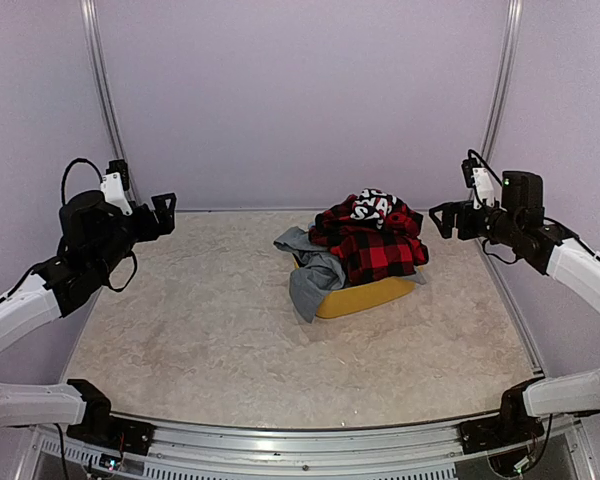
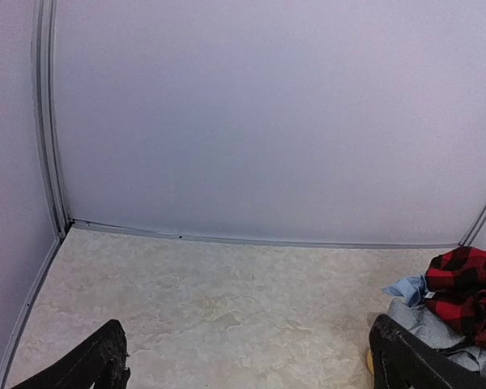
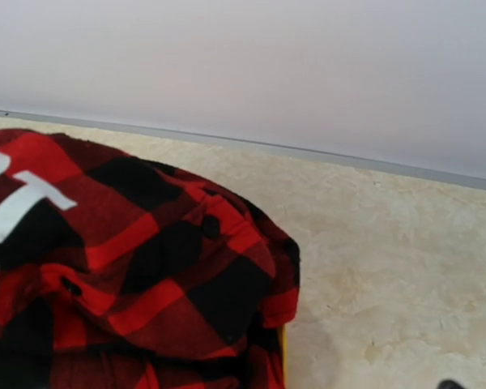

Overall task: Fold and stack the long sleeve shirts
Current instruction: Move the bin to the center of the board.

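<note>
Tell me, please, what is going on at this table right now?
Nothing is being handled yet. The left gripper and right gripper are both open and empty, raised at either side of the table. The shirts lie unfolded in a heap in and over the yellow tub near the middle: the red-and-black flannel on top, a grey shirt hanging over the tub's left side. No folding has begun.

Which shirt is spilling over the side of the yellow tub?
The grey shirt: it hangs down over the rim of the yellow tub, while the red-and-black check shirt sits piled on top.
</note>
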Controlling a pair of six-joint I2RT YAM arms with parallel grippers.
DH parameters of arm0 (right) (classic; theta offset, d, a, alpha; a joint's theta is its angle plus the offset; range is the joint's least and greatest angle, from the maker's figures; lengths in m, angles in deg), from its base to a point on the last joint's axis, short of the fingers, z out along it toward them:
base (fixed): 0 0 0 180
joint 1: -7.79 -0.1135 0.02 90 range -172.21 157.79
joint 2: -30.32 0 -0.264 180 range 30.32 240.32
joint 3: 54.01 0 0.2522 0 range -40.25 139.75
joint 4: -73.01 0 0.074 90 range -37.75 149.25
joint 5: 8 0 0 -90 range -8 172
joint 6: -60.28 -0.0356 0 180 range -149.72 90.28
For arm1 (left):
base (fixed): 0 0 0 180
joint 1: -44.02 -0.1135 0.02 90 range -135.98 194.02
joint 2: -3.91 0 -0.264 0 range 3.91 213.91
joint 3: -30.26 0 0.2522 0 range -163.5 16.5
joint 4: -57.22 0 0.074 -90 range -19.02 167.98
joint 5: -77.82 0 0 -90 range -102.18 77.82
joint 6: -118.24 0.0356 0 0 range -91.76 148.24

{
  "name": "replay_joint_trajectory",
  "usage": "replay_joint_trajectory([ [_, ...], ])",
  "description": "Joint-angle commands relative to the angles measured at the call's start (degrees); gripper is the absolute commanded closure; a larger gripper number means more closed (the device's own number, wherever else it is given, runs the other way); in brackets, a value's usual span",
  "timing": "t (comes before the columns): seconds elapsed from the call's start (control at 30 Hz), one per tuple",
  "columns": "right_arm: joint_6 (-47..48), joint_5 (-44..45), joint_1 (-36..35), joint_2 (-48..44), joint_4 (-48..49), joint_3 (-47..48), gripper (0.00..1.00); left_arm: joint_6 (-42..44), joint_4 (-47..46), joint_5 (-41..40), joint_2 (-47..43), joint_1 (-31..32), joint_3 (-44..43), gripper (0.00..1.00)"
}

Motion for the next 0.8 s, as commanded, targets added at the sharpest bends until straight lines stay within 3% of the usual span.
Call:
replay_joint_trajectory([
  [0.0,0.3,0.0,-0.8,-0.4,0.0,1.4,0.01,0.5,-1.1,0.5,-0.5,0.4,0.5,0.01],
  [0.47,-0.3,1.3,-0.8,-0.9,-4.1,3.1,0.01,1.5,-0.2,-2.0,-0.9,2.1,0.5,0.01],
  [0.77,1.2,0.2,-3.0,0.1,-18.1,12.3,0.01,1.1,3.2,-2.3,0.7,3.6,-1.6,0.01],
])
